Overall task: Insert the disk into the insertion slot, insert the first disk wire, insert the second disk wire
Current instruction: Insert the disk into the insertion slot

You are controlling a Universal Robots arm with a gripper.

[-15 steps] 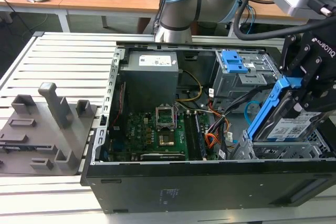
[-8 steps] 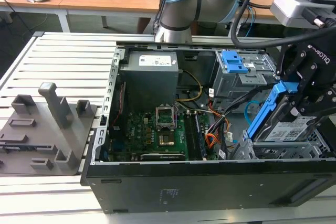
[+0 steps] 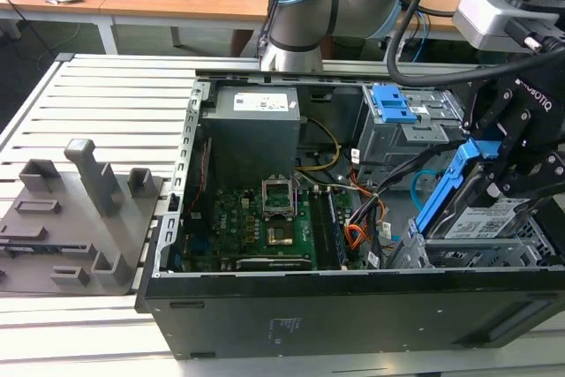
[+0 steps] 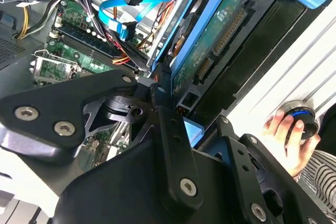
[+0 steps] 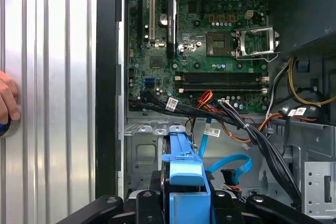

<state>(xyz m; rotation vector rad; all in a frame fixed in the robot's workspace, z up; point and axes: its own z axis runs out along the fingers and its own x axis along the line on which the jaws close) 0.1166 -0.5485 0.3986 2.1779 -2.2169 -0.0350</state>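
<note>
Exterior view: gripper (image 3: 496, 158), apparently clamped on the disk (image 3: 477, 218), holds it tilted over the insertion slot (image 3: 459, 258) at the exterior view's right; disk not yet seated, blue wire (image 4: 113, 11) loose

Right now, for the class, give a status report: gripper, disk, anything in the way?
Gripper shut on the disk. Disk tilted over the insertion slot, not seated. Blue cable loose nearby.
</note>
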